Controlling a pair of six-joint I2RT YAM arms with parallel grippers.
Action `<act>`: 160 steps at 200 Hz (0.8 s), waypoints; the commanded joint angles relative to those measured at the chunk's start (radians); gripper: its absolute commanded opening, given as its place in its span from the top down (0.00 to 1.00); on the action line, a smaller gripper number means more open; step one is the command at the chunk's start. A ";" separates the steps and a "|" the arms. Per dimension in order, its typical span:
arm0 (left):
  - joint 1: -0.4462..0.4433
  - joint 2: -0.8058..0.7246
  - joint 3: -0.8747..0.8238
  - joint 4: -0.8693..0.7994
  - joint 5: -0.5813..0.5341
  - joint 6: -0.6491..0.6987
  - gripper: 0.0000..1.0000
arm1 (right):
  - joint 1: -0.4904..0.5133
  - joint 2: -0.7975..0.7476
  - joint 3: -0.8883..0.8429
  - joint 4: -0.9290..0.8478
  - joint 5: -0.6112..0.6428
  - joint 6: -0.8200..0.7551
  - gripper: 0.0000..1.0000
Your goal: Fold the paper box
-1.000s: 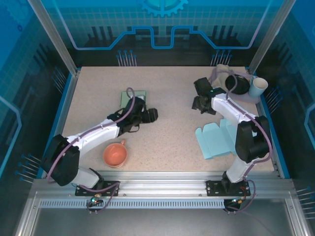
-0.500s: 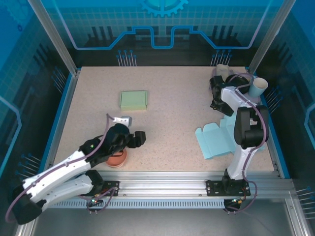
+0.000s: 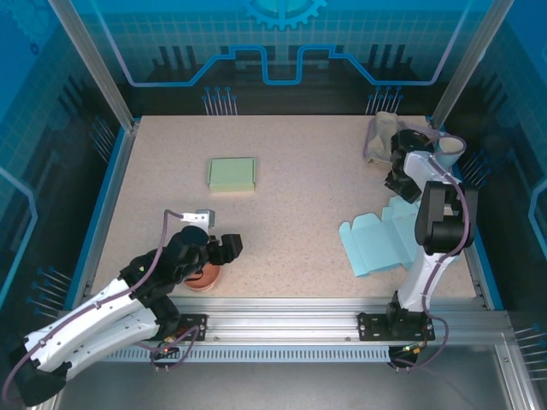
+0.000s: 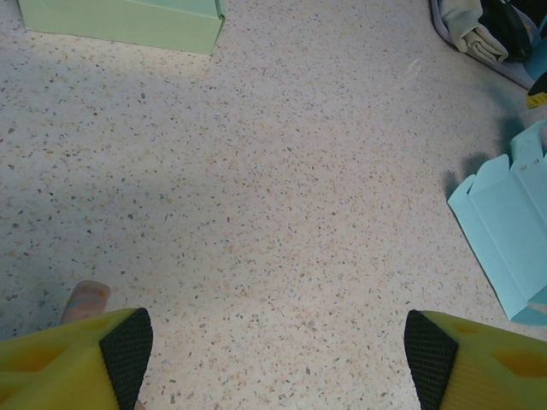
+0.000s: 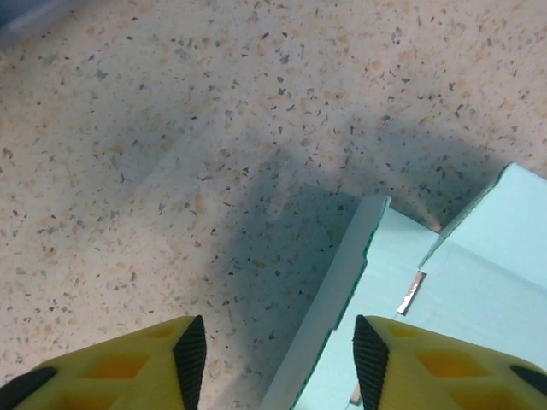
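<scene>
- The light-blue paper box (image 3: pixel 376 243) lies opened out flat on the counter (image 3: pixel 299 205), at the near right beside the right arm. Its panels and tabs are spread out, and none stands up as a wall.
- In the right wrist view, one flap edge of that sheet is lifted a little off the counter and casts a shadow. I see no other crease turned up, so I judge the folding as barely begun, if begun at all.
- The right end effector (image 3: pixel 396 183) hangs over the far edge of the sheet, with its fingers apart and nothing clamped. The lifted flap edge runs below the gap between them, and I cannot tell whether a finger touches it.
- The left end effector (image 3: pixel 224 248) sits well apart from the sheet, at the near left above an orange cup (image 3: pixel 202 278). Its fingers are spread wide and empty.
- A pale-green box (image 3: pixel 232 174), already closed into shape, rests toward the far left of the counter. It looks to me like a finished one, not the piece in hand.
- By my reckoning nearly everything is left: raising the walls, tucking the tabs and closing the box.
- The right arm seems placed to start on the nearest flap, while the left would have to cross over to help.
</scene>
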 commanded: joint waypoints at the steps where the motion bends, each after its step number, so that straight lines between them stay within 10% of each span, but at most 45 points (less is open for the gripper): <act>1: -0.007 -0.004 -0.011 -0.028 -0.025 -0.024 0.19 | -0.031 0.033 -0.030 0.037 -0.084 0.000 0.59; 17: -0.005 -0.014 -0.005 -0.045 -0.025 -0.028 0.19 | -0.044 0.034 -0.038 0.043 -0.098 0.000 0.62; 44: -0.007 -0.037 0.013 -0.097 -0.032 -0.029 0.19 | -0.044 -0.013 -0.060 0.049 -0.085 -0.001 1.00; 98: -0.006 -0.140 0.036 -0.262 -0.085 -0.019 0.19 | 0.050 -0.223 -0.101 0.034 -0.023 -0.047 1.00; 160: -0.005 -0.195 -0.002 -0.265 -0.162 -0.018 0.18 | 0.506 -0.362 0.000 -0.075 0.230 -0.103 1.00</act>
